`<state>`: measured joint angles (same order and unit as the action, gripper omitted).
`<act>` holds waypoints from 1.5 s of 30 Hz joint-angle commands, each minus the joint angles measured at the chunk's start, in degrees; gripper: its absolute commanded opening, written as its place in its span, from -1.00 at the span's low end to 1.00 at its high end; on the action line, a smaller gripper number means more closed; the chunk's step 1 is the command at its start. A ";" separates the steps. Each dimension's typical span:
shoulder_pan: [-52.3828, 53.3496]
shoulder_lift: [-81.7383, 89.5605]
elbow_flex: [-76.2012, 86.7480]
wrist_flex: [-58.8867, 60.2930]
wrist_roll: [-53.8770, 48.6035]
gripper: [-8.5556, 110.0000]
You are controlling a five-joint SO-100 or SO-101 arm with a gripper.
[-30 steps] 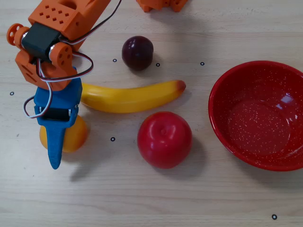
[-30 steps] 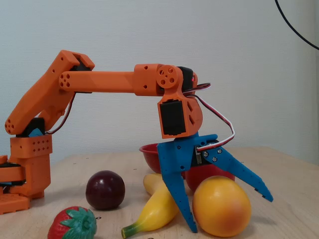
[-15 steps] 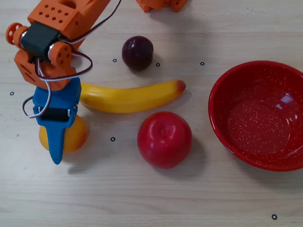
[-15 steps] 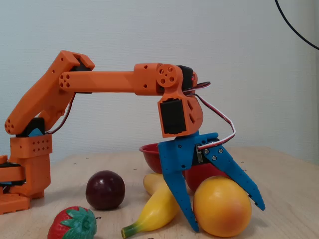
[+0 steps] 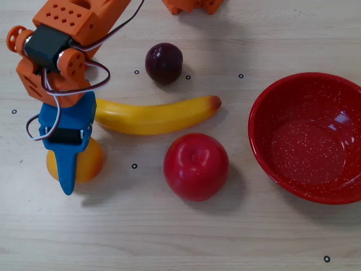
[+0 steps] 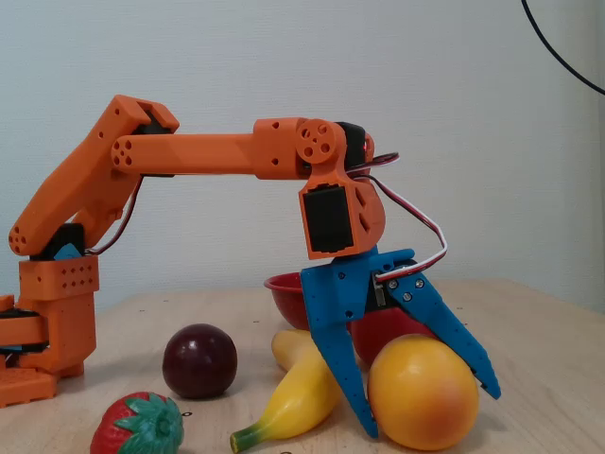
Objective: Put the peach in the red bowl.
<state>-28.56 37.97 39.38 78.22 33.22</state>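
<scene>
One peach [image 6: 421, 392] sits on the table [image 5: 186, 237], near the left edge in the overhead view [image 5: 84, 164] and at the front in the fixed view. The blue gripper [image 6: 430, 411] straddles it from above: the fingers [image 6: 336, 369] stand one on each side of the fruit, closed in against its flanks, the jaws parted only by the width of the peach. In the fixed view the peach appears still to rest on the table, though its underside meets the picture's lower edge. From overhead, the gripper [image 5: 67, 189] covers the left half of the peach.

Just beside the peach, a banana [image 5: 155, 116] lies lengthwise across the table, its near end hidden under the gripper in the overhead view. A red apple [image 5: 196, 166] stands below the banana's right half, close to it. A dark plum [image 5: 164, 62] sits above the banana, apart from it. The red bowl [image 5: 265, 164] stands at the right edge of the overhead view, well apart from the peach, upright and holding nothing. A strawberry [image 6: 139, 426] appears only in the fixed view, at the lower left. The orange arm [image 6: 203, 156] reaches over the fruit from its base [image 6: 47, 326] at the left of the fixed view.
</scene>
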 commanded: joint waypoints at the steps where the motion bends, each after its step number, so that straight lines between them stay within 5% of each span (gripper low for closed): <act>1: 0.26 2.20 -3.43 -0.44 1.67 -0.63; 4: 0.26 2.29 -3.52 0.35 2.72 -0.85; 28: 5.36 14.77 -24.96 21.27 -0.18 -0.85; 45: 40.69 38.85 -24.96 24.87 -17.49 -0.85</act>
<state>8.09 68.55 15.82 102.83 18.11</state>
